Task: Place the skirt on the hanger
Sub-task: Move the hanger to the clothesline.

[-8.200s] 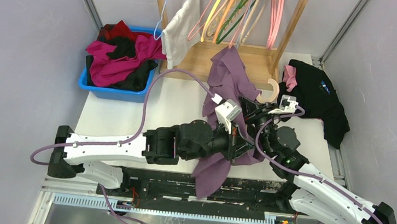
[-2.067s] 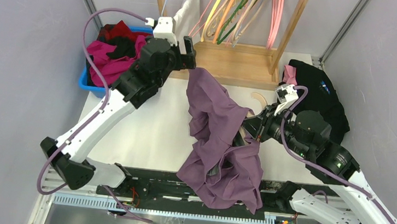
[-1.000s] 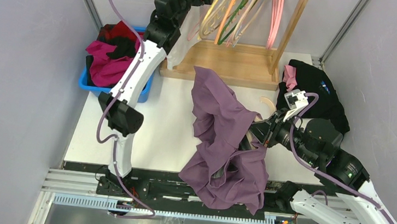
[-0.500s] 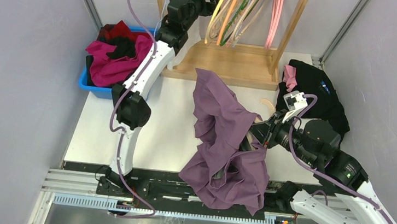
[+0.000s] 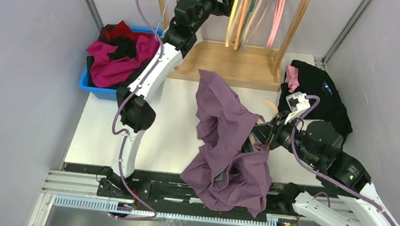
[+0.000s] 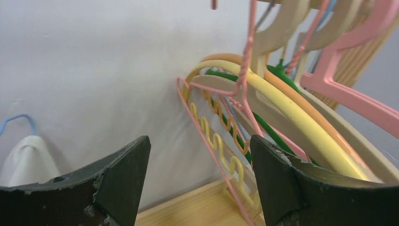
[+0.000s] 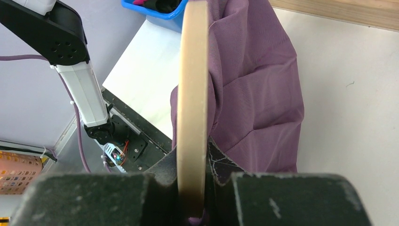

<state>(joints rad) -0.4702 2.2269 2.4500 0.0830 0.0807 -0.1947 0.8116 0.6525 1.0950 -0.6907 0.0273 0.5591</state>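
Here, hanger [image 7: 193, 84] straight out of clamped right end effector [image 7: 192, 181]; left end effector [image 6: 200, 155] apart.

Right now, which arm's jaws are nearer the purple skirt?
Right. The right jaws clamp the tan hanger, touching the purple skirt; the left jaws stand open up by the rack's hangers, apart from the skirt.

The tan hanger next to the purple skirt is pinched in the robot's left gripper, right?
No. It is the right gripper that pinches the tan hanger next to the purple skirt. The right wrist view shows the hanger clamped there.
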